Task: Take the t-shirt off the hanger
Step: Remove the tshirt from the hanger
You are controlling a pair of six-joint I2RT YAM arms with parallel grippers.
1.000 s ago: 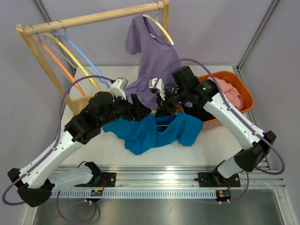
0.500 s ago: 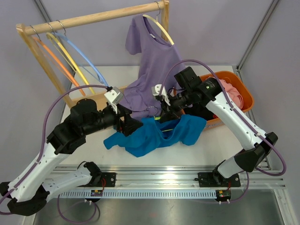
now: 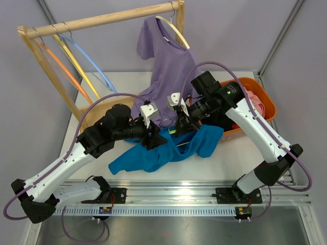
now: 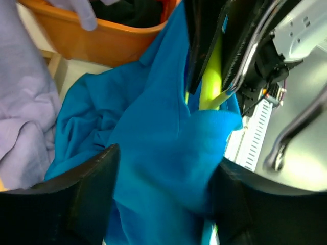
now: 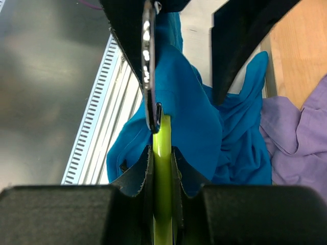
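We see left gripper (image 3: 153, 137) swung back right vs half-second ago, now on blue t-shirt (image 3: 153, 155), jaws spread, fabric bunched between. Right gripper (image 3: 183, 124) pinching green hanger (image 5: 162, 153); shirt drapes below it, mid worktop (image 3: 230, 158), toward near edge.

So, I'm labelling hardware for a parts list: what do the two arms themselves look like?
Left arm and right arm: white link shells, black joints, a purple cable looping alongside each. Left end effector and right end effector have black fingers.
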